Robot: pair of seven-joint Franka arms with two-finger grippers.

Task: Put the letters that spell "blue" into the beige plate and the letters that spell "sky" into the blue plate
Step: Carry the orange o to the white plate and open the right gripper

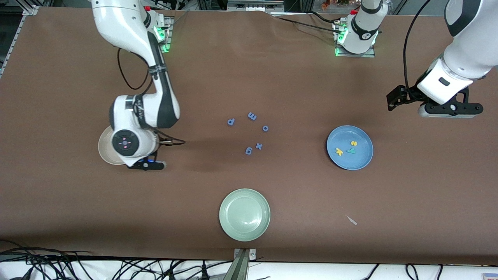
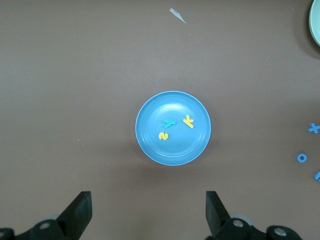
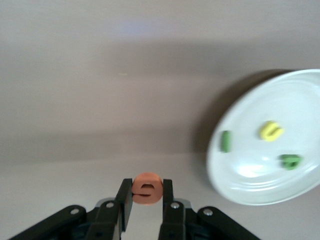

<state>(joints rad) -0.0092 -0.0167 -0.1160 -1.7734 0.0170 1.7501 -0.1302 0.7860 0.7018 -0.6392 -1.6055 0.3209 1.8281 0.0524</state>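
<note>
Orange e (image 3: 146, 188) clamped in right tool (image 3: 145, 200) beside beige plate (image 3: 250, 192); left tool (image 2: 149, 210) apart.

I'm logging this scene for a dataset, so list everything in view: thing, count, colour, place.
beige plate: 1, cream, right arm's end, mostly under that arm; holds b, l, u
e: 1, orange, in right gripper
blue plate: 1, sky-blue, left arm's end; holds 2, k, y
blue-purple letters: 5, mid-table
green plate: 1, pale green, nearest the front camera
scrap: 1, pale, on table nearer that camera than blue plate
right gripper: shut on e, beside beige plate
left gripper: open, waiting
</note>
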